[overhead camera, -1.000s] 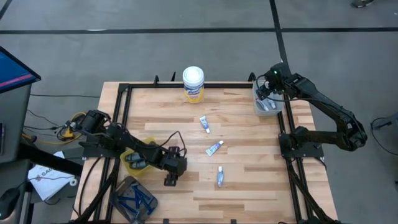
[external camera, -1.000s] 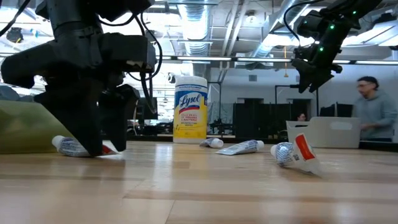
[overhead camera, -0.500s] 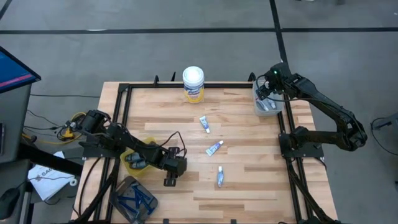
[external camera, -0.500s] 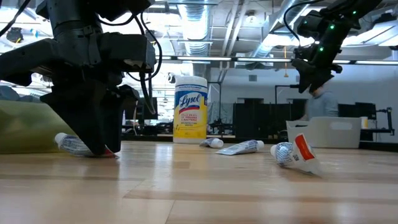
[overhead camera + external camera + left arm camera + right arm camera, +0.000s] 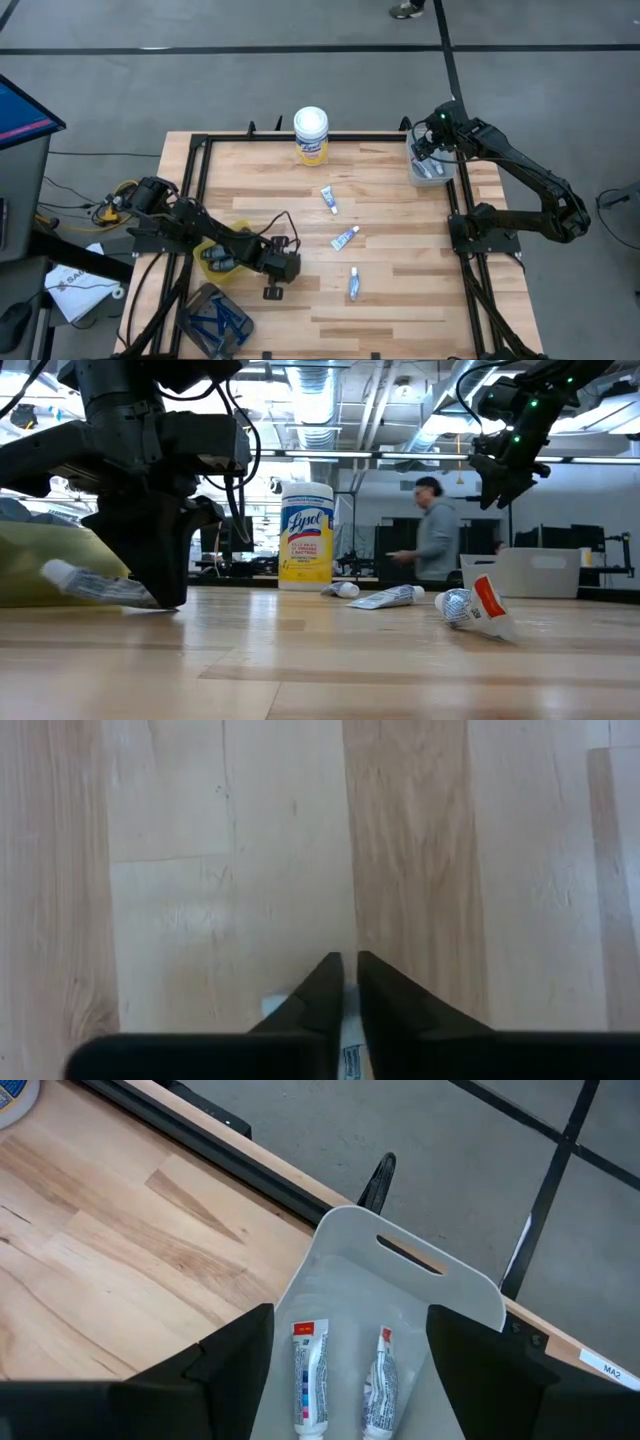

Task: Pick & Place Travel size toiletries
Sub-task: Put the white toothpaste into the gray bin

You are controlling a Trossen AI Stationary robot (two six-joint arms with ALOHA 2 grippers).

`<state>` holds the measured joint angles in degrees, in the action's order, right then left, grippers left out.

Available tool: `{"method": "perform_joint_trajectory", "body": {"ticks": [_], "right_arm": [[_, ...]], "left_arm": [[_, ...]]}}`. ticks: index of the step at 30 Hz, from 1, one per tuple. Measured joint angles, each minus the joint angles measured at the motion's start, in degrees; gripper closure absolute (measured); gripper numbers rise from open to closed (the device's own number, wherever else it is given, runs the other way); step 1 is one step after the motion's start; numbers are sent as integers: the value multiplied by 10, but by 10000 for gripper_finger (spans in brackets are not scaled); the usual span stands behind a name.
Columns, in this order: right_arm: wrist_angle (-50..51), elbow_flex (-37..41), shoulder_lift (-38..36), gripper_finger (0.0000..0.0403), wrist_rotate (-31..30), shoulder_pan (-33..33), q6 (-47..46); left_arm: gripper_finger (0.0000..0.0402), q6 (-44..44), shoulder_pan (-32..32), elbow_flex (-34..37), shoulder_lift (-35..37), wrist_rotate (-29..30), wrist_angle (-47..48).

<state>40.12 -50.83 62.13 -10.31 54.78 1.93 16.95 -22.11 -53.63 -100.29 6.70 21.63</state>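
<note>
While I watched from the remote station, these were my notes:

Surroundings: a tall white canister with a yellow label [image 5: 311, 135] stood at the far edge of the pale wooden plank table [image 5: 390, 300]; a yellow-green tub stood beneath the left arm, and a dark tray of blue sticks [image 5: 214, 320] sat at the near left corner.

Loose toiletries: three small white tubes with blue print [image 5: 344, 238] lay apart in a line down the table's middle, nothing blocking them.

Left gripper [image 5: 272, 291]: low at the near left of the table, its jaws clamped on a small white tube [image 5: 95, 586] whose capped end tilted up off the wood.

Right gripper [image 5: 430, 160]: it hung over the white plastic bin with a slot handle [image 5: 400, 1280] at the far right corner, jaws apart, holding nothing.

View differences: the right wrist view best showed me two white tubes [image 5: 308, 1375] lying side by side inside the bin; the left wrist view showed a sliver of white between the fingers [image 5: 322, 995]; the low view alone showed a person [image 5: 432, 540] in the room behind.

Textures: smooth bin walls, grained planks, crimped tube ends.
</note>
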Motion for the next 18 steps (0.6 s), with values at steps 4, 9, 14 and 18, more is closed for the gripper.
{"method": "perform_joint_trajectory", "body": {"ticks": [4,9,14,18], "right_arm": [[0,0,0,148,0,0,0],[1,0,0,148,0,0,0],[1,0,0,148,0,0,0],[2,0,0,148,2,-3,0]], "left_arm": [[398,34,3,0,0,0,0],[401,93,11,0,2,0,0],[401,98,23,-19,12,0,1],[401,68,37,-23,33,5,2]]}}
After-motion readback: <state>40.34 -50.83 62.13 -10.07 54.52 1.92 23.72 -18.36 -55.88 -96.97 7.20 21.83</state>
